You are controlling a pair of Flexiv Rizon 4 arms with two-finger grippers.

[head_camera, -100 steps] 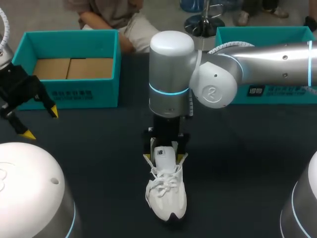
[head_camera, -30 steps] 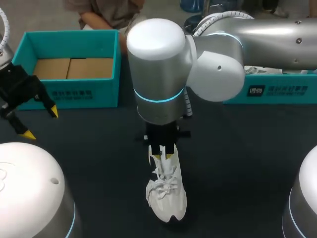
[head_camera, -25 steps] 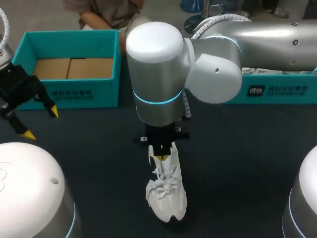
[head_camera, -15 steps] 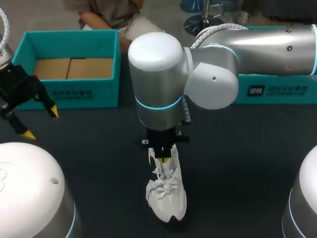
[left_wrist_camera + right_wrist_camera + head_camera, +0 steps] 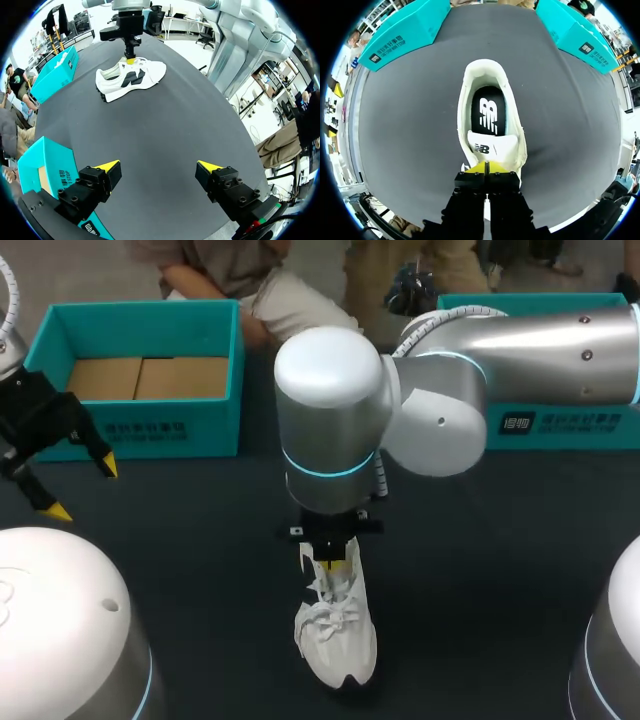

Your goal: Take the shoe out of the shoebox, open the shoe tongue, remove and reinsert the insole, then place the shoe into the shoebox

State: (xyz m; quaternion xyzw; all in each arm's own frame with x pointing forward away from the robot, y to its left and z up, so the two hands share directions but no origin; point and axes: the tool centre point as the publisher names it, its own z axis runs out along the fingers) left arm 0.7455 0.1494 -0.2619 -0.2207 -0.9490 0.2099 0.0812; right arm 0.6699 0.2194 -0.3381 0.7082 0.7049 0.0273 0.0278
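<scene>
A white shoe [image 5: 338,635] stands upright on the dark table near the front middle, toe toward me. My right gripper [image 5: 328,562] hangs straight down over its opening, shut over the lower part of the white tongue [image 5: 487,148]. In the right wrist view the black insole [image 5: 488,112] lies inside the shoe [image 5: 485,67], ahead of the closed gripper [image 5: 486,168]. My left gripper [image 5: 84,489] hovers open and empty at the left edge, far from the shoe [image 5: 131,79]. In its own view the left gripper [image 5: 159,166] has wide-apart fingers, and the right gripper [image 5: 131,55] shows at the shoe.
An open teal shoebox [image 5: 140,430] with brown cardboard inside stands at the back left, beside my left gripper. A second teal box [image 5: 560,425] sits at the back right, partly behind my right arm. Dark tabletop surrounds the shoe.
The right gripper's fingers closed together on the tongue, and the right arm's elbow shifted slightly right. The shoe and the left arm stayed put.
</scene>
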